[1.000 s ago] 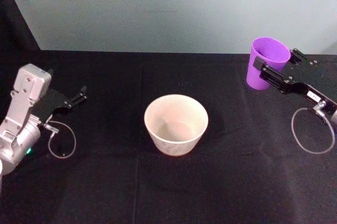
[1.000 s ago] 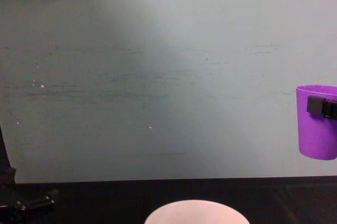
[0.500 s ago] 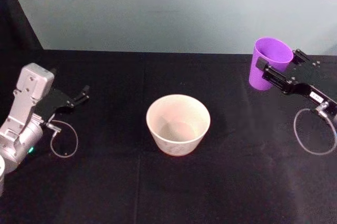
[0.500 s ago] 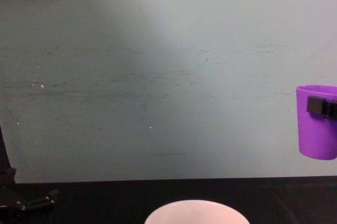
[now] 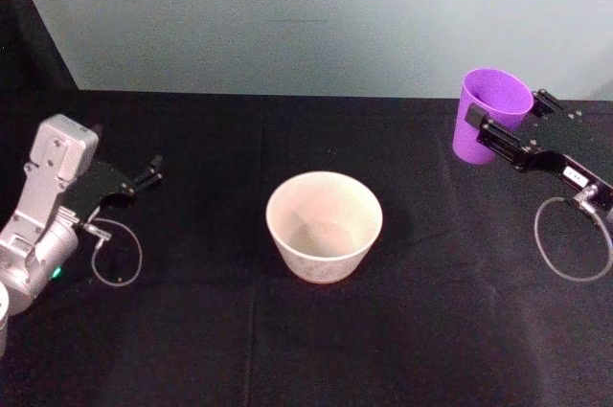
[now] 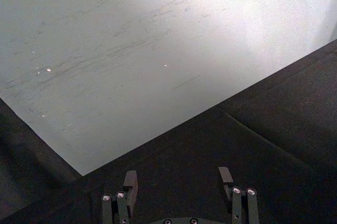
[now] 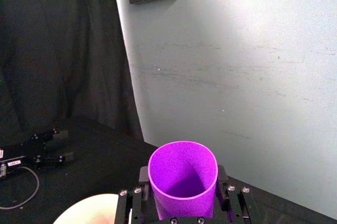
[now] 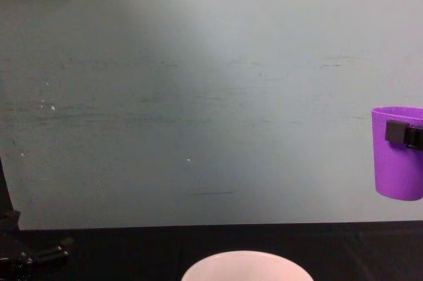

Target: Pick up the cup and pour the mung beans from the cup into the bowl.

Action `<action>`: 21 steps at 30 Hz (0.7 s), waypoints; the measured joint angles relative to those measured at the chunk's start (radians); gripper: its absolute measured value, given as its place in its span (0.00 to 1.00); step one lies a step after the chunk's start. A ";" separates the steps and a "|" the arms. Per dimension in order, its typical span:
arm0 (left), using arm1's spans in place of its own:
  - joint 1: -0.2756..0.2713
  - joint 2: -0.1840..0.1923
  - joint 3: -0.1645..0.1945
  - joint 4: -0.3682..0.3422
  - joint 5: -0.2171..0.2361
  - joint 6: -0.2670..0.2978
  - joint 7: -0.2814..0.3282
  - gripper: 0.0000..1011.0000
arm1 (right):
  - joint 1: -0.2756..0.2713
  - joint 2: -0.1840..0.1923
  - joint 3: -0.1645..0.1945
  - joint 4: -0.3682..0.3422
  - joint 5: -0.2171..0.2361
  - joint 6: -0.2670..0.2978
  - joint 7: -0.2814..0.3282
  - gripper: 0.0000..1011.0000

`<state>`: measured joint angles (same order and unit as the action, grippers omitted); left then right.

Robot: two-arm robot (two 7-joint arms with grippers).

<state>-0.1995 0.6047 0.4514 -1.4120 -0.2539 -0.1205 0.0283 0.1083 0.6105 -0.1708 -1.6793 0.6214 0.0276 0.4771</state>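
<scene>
Holding the cup (image 5: 490, 120) upright off the black table (image 5: 431, 330), my right gripper (image 5: 506, 108) clamped on its smooth bright purple wall, well right of the pale bowl (image 5: 321, 259); left gripper (image 5: 150, 172) parked at left, jaws apart, empty

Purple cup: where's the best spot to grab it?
Probably the upper wall under the rim, from the side, as the right pincer clamps the cup: upright, smooth and narrowing downward, so it cannot slide through. Left pincer idles open, far left.
</scene>
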 joint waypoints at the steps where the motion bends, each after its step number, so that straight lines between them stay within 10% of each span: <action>1: 0.000 0.000 0.000 0.000 0.000 0.000 0.000 0.99 | 0.000 0.000 0.000 0.000 0.000 0.000 0.000 0.72; 21: 0.000 0.000 0.000 0.000 0.000 0.000 0.000 0.99 | 0.000 0.000 0.000 0.000 0.000 0.000 0.000 0.72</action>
<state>-0.1995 0.6047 0.4514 -1.4120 -0.2539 -0.1205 0.0283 0.1083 0.6105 -0.1708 -1.6794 0.6214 0.0276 0.4771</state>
